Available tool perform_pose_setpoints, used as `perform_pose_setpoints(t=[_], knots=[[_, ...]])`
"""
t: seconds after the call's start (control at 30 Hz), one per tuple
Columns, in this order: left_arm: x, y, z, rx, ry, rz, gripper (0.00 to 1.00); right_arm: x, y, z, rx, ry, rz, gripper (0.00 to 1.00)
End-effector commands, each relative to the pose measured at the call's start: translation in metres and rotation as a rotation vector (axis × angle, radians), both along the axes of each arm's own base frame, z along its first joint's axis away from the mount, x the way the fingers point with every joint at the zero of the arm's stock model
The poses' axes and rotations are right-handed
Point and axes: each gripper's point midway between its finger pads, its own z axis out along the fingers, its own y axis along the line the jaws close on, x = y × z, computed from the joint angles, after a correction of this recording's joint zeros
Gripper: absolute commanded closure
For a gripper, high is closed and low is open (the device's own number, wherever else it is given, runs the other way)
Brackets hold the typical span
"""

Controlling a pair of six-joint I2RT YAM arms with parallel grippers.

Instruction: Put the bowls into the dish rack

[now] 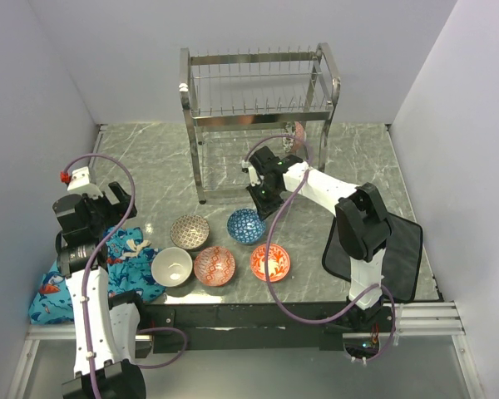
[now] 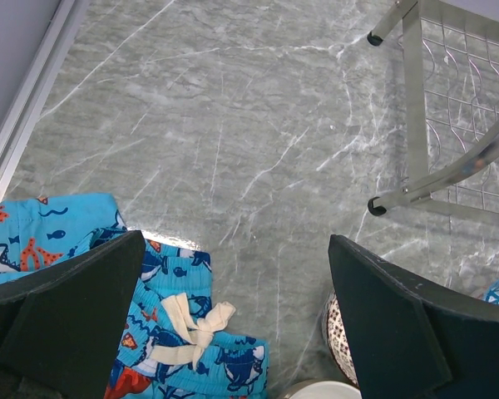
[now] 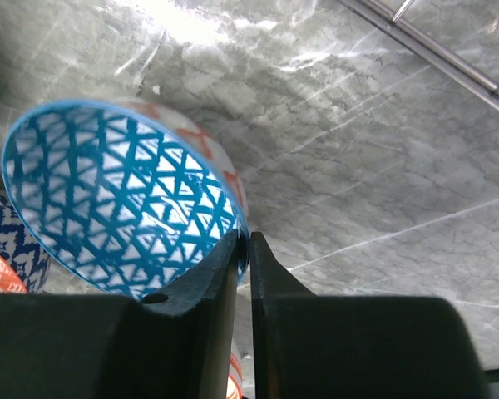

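The dish rack (image 1: 258, 91) stands at the back of the table, and two of its feet (image 2: 377, 206) show in the left wrist view. Several bowls lie in front of it: brown-grey (image 1: 190, 231), cream-white (image 1: 171, 266), pinkish-red (image 1: 214, 265), red-orange (image 1: 269, 261) and blue (image 1: 246, 225). My right gripper (image 1: 263, 204) (image 3: 244, 241) is shut on the rim of the blue bowl (image 3: 108, 191), one finger inside and one outside, and the bowl is tilted. My left gripper (image 2: 234, 241) hangs open over bare table by the cloth, holding nothing.
A blue patterned cloth (image 1: 108, 259) (image 2: 75, 220) lies at the front left under my left arm. A black mat (image 1: 403, 249) lies at the front right beside the right arm's base. Walls close in the table on three sides.
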Motion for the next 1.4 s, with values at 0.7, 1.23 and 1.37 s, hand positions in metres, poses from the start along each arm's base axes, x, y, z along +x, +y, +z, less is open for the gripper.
perform_pose_setpoints(t=[0.7,1.23,1.37], knots=[[0.000,0.003,0.017,0.016,-0.056,0.013,0.01,0.010,0.001,0.022,0.004,-0.062,0.012,1.00],[0.006,-0.001,0.016,0.000,-0.076,-0.009,0.01,0.053,-0.028,0.084,-0.216,-0.534,0.068,1.00],[0.005,-0.005,0.017,-0.001,-0.078,-0.025,0.00,0.057,-0.042,0.090,-0.344,-0.644,0.048,1.00]])
